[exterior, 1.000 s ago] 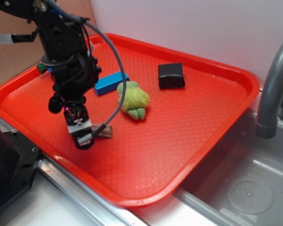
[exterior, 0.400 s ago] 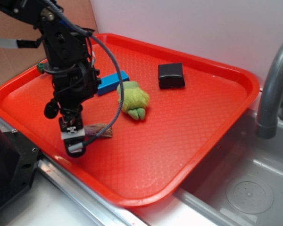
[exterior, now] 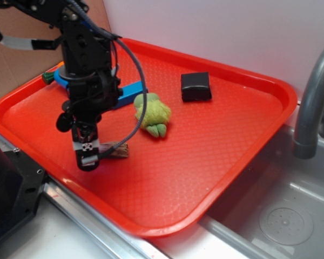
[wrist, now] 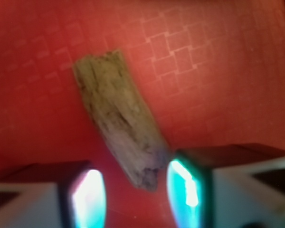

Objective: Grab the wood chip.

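The wood chip (exterior: 116,150) is a small brown-grey sliver lying flat on the red tray (exterior: 221,151) near its front-left edge. My gripper (exterior: 88,161) points down at the chip's left end, low over the tray. In the wrist view the wood chip (wrist: 118,114) runs diagonally, and its narrow near end lies between the two fingers. My gripper (wrist: 137,194) is open. The right finger is close to the chip's end, and red tray shows between the chip and the left finger.
On the tray are a blue block (exterior: 130,91) behind the arm, a green plush toy (exterior: 153,114) just right of the chip, and a black box (exterior: 196,86) at the back. A grey faucet (exterior: 313,97) and sink (exterior: 281,216) lie to the right.
The gripper swung left and toward the tray's front edge, then came back a little beside the chip's left end. The wood chip has not moved.
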`<state>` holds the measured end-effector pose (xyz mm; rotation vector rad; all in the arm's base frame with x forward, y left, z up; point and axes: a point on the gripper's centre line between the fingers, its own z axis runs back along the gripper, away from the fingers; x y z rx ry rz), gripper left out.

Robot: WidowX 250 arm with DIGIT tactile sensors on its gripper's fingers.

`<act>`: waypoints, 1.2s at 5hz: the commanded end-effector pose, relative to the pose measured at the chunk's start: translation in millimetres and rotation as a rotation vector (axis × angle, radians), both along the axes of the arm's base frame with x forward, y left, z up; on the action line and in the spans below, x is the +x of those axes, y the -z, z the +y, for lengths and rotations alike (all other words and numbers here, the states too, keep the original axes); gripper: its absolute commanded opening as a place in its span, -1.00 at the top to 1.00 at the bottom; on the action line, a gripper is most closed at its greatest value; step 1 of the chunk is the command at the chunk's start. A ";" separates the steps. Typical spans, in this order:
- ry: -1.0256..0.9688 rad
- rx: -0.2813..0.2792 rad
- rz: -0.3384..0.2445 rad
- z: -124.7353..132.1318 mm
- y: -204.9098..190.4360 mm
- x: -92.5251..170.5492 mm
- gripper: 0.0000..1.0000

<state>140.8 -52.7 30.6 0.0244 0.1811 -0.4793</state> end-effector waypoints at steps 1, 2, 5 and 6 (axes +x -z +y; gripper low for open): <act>-0.031 -0.010 -0.009 0.9 -5.3 3.2 -1.00; -0.031 -0.010 -0.009 0.9 -5.3 3.2 -1.00; 0.063 0.035 -0.076 -14.0 19.8 19.7 -1.00; 0.064 0.032 -0.055 -16.2 22.7 24.1 1.00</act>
